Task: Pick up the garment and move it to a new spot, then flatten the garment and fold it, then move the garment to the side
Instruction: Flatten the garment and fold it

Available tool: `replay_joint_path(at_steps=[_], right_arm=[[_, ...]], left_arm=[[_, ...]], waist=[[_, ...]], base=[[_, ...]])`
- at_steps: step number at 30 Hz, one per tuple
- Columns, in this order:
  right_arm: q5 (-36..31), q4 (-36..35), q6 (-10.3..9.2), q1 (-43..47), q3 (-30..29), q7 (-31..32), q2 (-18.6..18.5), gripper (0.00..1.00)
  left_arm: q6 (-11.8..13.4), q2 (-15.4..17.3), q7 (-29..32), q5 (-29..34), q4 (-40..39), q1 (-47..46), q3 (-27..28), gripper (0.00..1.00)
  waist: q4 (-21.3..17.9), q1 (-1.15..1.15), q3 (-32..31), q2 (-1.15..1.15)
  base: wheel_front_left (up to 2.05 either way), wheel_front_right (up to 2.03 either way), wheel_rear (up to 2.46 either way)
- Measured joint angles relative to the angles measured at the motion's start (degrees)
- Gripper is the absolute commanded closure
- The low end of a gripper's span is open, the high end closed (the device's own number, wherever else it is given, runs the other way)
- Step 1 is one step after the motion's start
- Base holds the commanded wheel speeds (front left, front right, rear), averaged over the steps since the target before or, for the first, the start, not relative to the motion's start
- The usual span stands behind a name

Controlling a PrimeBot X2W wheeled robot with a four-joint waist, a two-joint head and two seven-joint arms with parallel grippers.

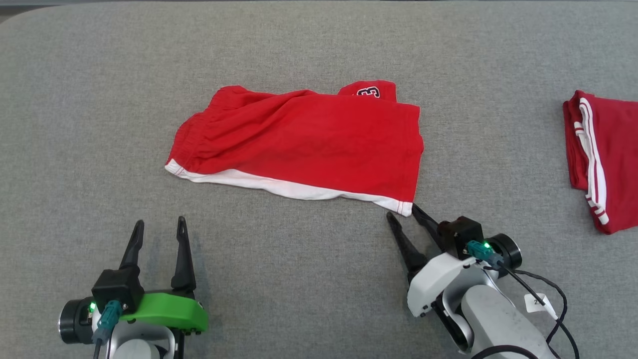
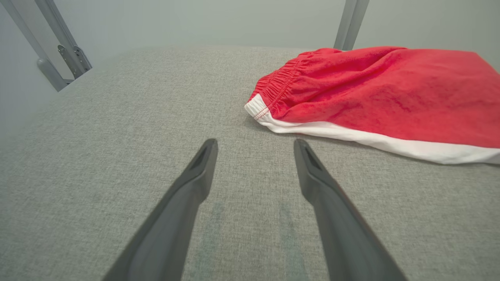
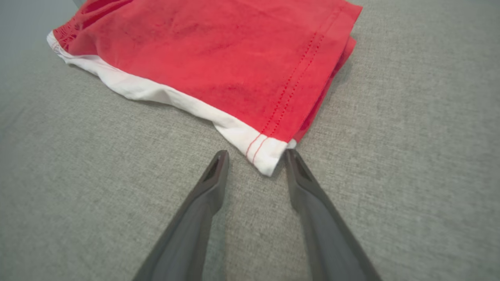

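The garment is a pair of red shorts with a white side stripe, lying folded flat in the middle of the grey table. My right gripper sits at its near right corner, jaws apart, with the white hem corner between the fingertips; the fingers are not pressed on the cloth. My left gripper is open above bare table, below and left of the waistband end, a short way from the garment. In the right wrist view the garment spreads up and left from my right gripper.
A second red garment with white stripes lies folded at the right edge of the table. The grey fabric tabletop runs wide in front and to the left. Metal frame legs stand beyond the far table edge.
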Motion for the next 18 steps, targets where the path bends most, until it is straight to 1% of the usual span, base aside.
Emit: replay_joint_path(at_steps=[1, 2, 3, 4, 9, 14, 18], right_arm=[[0.0, 0.0, 0.00, -0.3, 0.2, 0.0, 0.0, 0.55], [0.0, 0.0, 0.00, -0.5, 0.3, 0.0, 0.0, 0.67], [0.0, -0.2, 0.00, -0.6, 0.5, 0.0, 0.0, 0.86], [0.0, -0.3, 0.00, -0.6, 0.7, 0.0, 0.0, 1.00], [-0.4, -1.6, 0.01, -0.6, -0.5, 0.0, -0.2, 1.00], [-0.8, -3.6, 0.01, 0.5, -3.1, 0.0, -2.0, 1.00], [-1.0, -4.4, 0.01, 1.0, -4.3, 0.0, -2.4, 1.00]], left_arm=[[-0.1, 0.0, 0.0, 0.0, 0.0, -0.3, 0.0, 0.00], [-0.2, 0.0, 0.0, 0.0, -0.1, -0.5, 0.1, 0.00], [-0.2, 0.0, 0.0, 0.0, -0.1, -0.7, 0.2, 0.00], [-0.3, 0.0, 0.0, -0.1, -0.1, -0.8, 0.3, 0.00], [-2.4, 0.0, 0.0, -0.6, 0.7, -2.4, 1.9, 0.00], [-5.2, 0.0, 0.0, -0.7, 3.6, -4.2, 2.2, 0.00], [-6.2, 0.0, 0.0, -0.7, 4.8, -5.3, 1.8, 0.00]], waist=[[0.1, 0.00, 0.3, 0.00], [0.2, 0.00, 0.6, 0.00], [0.2, 0.00, 0.8, 0.00], [0.2, 0.00, 1.1, 0.00], [-0.6, 0.00, 1.9, 0.00], [-2.2, 0.00, 2.5, 0.00], [-3.2, 0.00, 2.9, 0.00]], base=[[0.00, 0.00, 0.00], [0.00, 0.00, 0.00], [0.00, 0.00, 0.00], [0.00, 0.00, 0.00], [0.00, 0.00, 0.00], [0.00, 0.00, 0.00], [0.00, 0.00, 0.00]])
